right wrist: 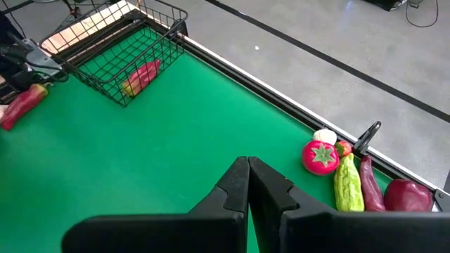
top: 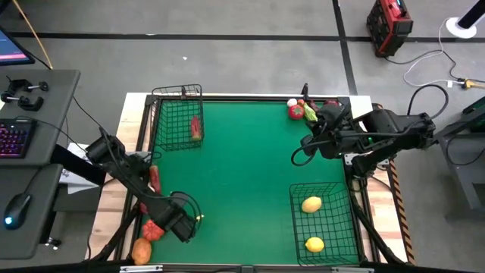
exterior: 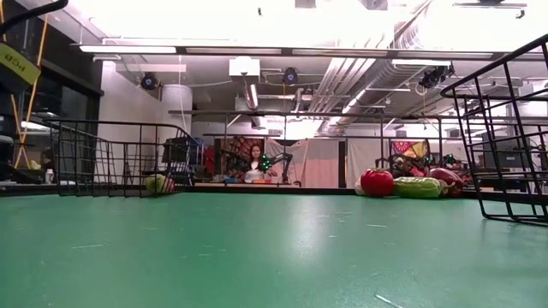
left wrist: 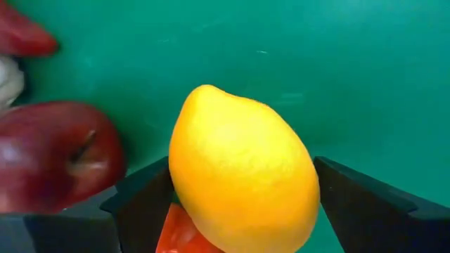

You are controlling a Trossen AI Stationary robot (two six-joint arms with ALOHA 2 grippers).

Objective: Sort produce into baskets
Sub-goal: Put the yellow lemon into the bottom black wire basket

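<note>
Both grippers show their state plainly. Down at the near left corner of the green table point(top: 242, 167), the left gripper point(top: 188, 221) is closing on a yellow lemon point(left wrist: 242, 169) between its two dark fingers point(left wrist: 140, 207), with a dark red apple point(left wrist: 56, 151) just beside it and something orange-red under the lemon. Over the far right part of the table, the right gripper point(right wrist: 248, 184) hangs with its fingers pressed together and nothing between them.

By size, the larger basket point(top: 322, 216) sits at the near right corner and holds two yellow fruits point(top: 311, 204), well apart from each other. The smaller basket point(top: 180, 115) stands at the far left corner with a red and yellow piece point(right wrist: 140, 76) lying in it.

At the far right corner lie a green cucumber point(right wrist: 346, 184), a dark purple-red vegetable point(right wrist: 371, 184), a dark red rounded piece point(right wrist: 406, 195), a red tomato point(right wrist: 320, 156) and a small white item point(right wrist: 325, 135), close together. Near the left edge, a long red vegetable point(top: 154, 179), a red piece point(top: 152, 230) and an orange-brown one point(top: 142, 250) rest beside the left arm.
</note>
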